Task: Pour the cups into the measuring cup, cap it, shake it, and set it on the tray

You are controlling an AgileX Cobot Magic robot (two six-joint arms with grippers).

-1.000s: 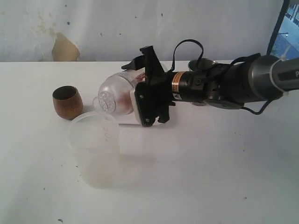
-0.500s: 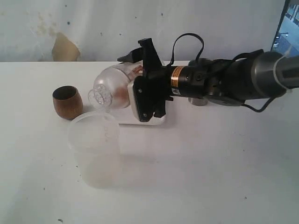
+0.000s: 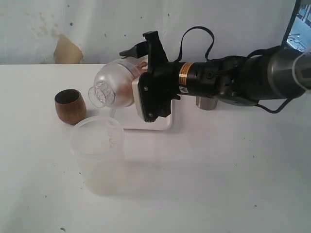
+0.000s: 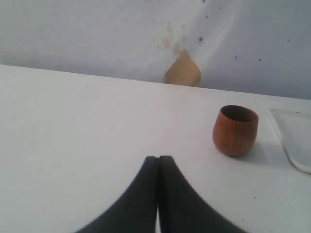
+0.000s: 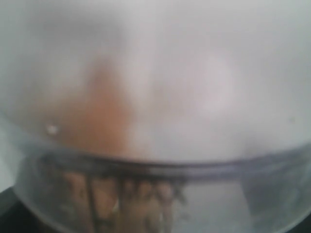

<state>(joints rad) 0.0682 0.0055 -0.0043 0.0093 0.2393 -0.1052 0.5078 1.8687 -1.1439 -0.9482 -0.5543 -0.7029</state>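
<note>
Right gripper [image 3: 139, 77]: spread wide, clamping the capped measuring cup [image 3: 119, 83] sideways.
Left gripper [image 4: 158, 187]: closed, empty.
Shake: I judge firm, level strokes best; tray [image 3: 146, 127] just beneath.

Wooden cup [image 3: 70, 106] just behind tub [image 3: 97, 141].

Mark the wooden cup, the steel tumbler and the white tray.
wooden cup [image 3: 71, 108], exterior view, outer wall.
steel tumbler [image 3: 206, 103], exterior view, lower wall.
white tray [image 3: 146, 125], exterior view, near rim.
</note>
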